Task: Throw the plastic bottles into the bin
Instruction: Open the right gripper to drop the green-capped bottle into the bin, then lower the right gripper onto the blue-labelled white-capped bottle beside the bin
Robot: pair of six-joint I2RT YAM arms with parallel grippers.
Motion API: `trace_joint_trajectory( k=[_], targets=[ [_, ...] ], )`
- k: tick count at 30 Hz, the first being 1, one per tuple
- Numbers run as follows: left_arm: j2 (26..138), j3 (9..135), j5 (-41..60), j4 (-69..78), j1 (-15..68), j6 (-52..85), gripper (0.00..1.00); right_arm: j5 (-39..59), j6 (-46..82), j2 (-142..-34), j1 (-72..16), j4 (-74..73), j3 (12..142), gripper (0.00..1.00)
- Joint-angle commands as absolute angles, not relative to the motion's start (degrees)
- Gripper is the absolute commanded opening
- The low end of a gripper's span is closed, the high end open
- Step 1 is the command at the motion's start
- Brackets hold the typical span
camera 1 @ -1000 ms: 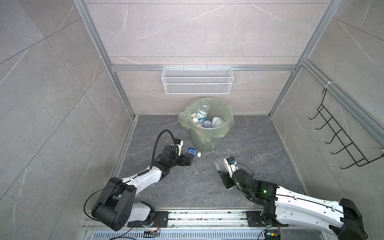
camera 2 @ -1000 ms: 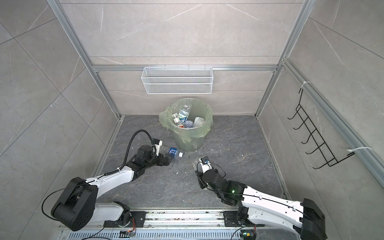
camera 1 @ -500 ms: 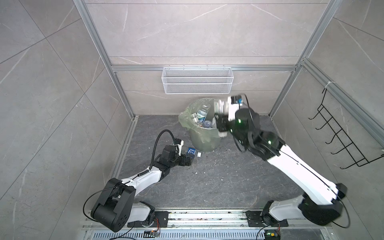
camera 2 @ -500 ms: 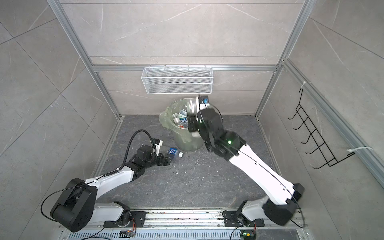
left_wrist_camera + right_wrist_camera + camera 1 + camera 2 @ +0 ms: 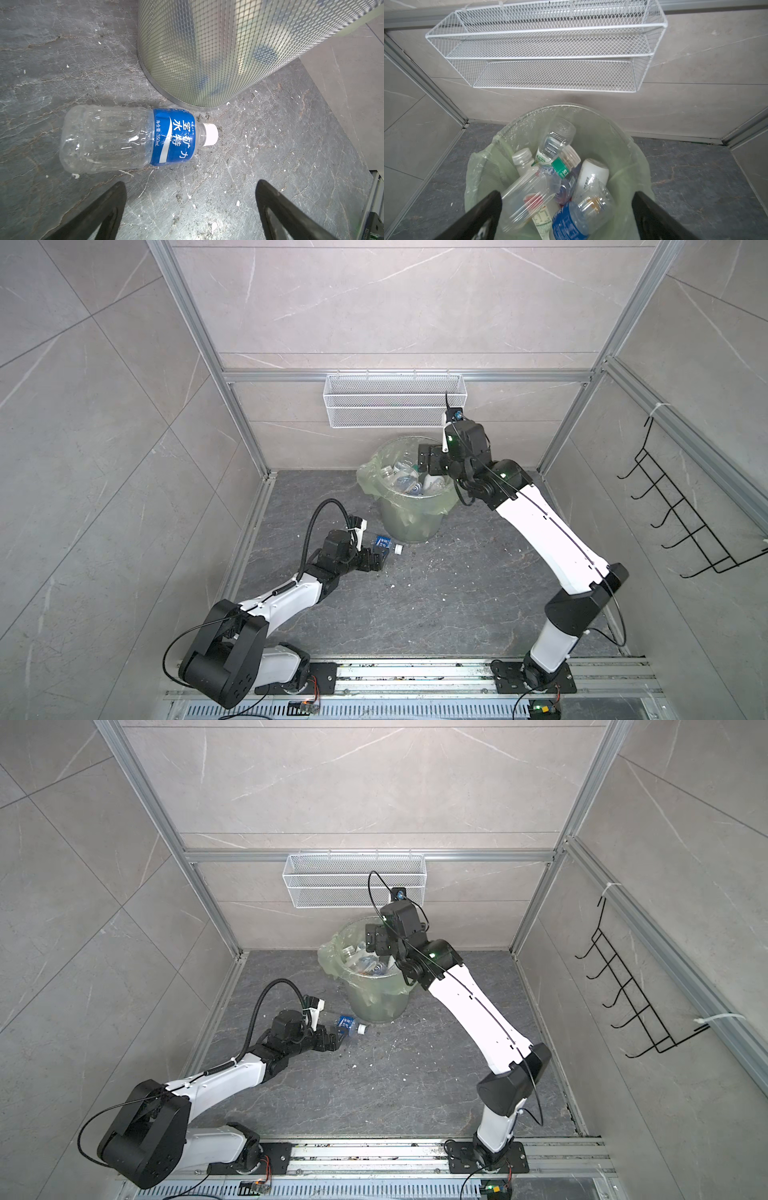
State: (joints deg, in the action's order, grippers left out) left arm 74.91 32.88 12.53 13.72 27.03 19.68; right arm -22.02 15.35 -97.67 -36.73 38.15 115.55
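Two released: right end effector (image 5: 566, 195) over bin (image 5: 409, 526), left end effector (image 5: 190, 184) near bottle (image 5: 128, 139).

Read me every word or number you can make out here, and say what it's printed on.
"宝矿力水特": blue-labelled clear plastic bottle with a white cap, lying beside the pale green lined bin.
"净含量:350mL": the same bottle's label, along its edge.
"充": green-labelled clear bottle inside the bin; the rest is unreadable.
Opaque white bottle and second blue-labelled bottle, both in the bin: print too blurred to read.
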Motion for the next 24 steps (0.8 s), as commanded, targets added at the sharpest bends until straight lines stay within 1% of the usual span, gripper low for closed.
trace_joint_trajectory(
  k=[1,10,16,21,24],
  targets=[
    [73.4,34.6,13.3,15.0,27.3,19.4,0.99,-19.5,14.9,-91.6,-36.9,34.0,110.6,0.99],
    [72.7,34.7,10.7,13.5,27.3,19.0,0.99,-15.0,14.6,-80.5,-37.0,28.5,89.9,0.99],
    [72.8,34.6,8.9,13.3,27.2,19.3,0.99,-8.3,13.4,-74.8,-38.2,24.9,78.1,0.98],
    [72.5,34.6,6.0,12.1,27.2,19.5,0.98,-8.8,9.4,-74.5,-43.3,23.9,72.4,0.97],
    [71.8,35.1,1.7,9.5,26.8,19.4,0.98,-10.0,6.4,-76.3,-47.2,24.5,71.8,0.96]
  ],
)
